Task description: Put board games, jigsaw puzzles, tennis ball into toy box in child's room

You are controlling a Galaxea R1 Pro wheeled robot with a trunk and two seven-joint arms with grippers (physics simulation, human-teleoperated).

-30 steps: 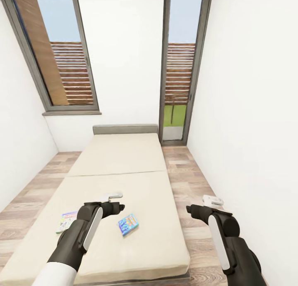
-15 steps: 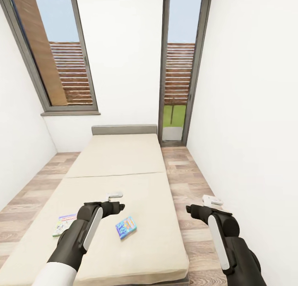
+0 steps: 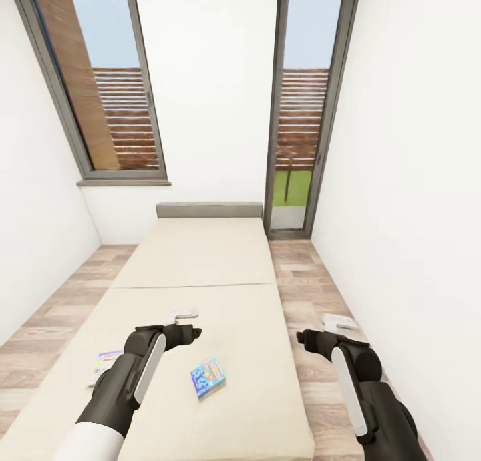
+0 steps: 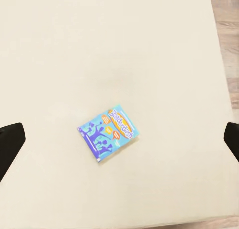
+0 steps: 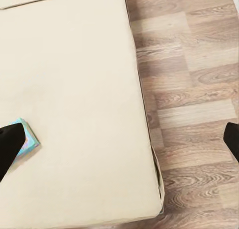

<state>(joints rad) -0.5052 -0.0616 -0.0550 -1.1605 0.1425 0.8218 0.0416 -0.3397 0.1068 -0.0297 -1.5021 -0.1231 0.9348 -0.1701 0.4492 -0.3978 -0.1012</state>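
1. Since the earlier frame the head camera has swung slightly left; bed [image 3: 200, 294] and windows sit shifted in view (things themselves unmoved).
2. Left end effector [image 3: 186, 314] hangs over the mattress, fingers spread wide, nothing held.
3. Blue board game [image 3: 208, 377] lies flat just below and right of it.
4. Green-and-white board game [image 3: 103, 366] lies left of that arm, partly hidden.
5. Right end effector [image 3: 339, 323] is over the wood floor [image 3: 307, 294], wide apart, empty.

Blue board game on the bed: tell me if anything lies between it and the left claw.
Nothing visible does. The blue board game lies flat and alone on the bare bed, and the left claw hangs open above the mattress, with only the game and plain beige surface between its fingers in the left wrist view.
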